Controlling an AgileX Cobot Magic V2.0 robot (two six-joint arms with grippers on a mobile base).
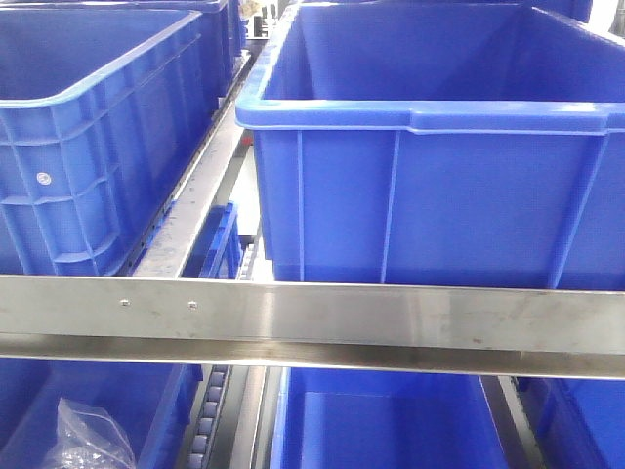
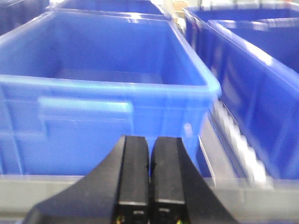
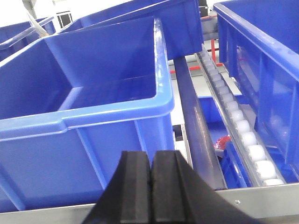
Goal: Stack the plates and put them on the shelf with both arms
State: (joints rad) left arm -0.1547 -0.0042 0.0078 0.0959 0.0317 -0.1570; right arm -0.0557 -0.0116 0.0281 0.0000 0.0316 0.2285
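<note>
1. No plates show in any of the three views; where they lie cannot be told from here, so the stacking step looks not yet begun.
2. The shelf (image 1: 312, 327) fills the front view: a long brushed steel front rail runs across the frame, with a big blue crate (image 1: 430, 147) sitting on the level behind it and a second crate (image 1: 98, 127) to its left.
3. The left gripper (image 2: 148, 175) has its jaws pressed together with nothing between them. It faces a blue crate across the shelf rail.
4. The right gripper (image 3: 150, 186) is likewise pressed together and empty, pointed at a crate, with a roller track (image 3: 238, 121) running back along its right side.
5. Judging from this, both arms first need to turn away from the racking toward wherever the plates sit, and the jaws must spread before any grasp.
6. Glossy shallow plates will likely slip. A grip on the low rim from opposite sides, one arm each, seems the steadier way to carry a stack.
7. The crates take up the upper level in view, so a free spot on the shelf has to be found before lifting toward it.
</note>
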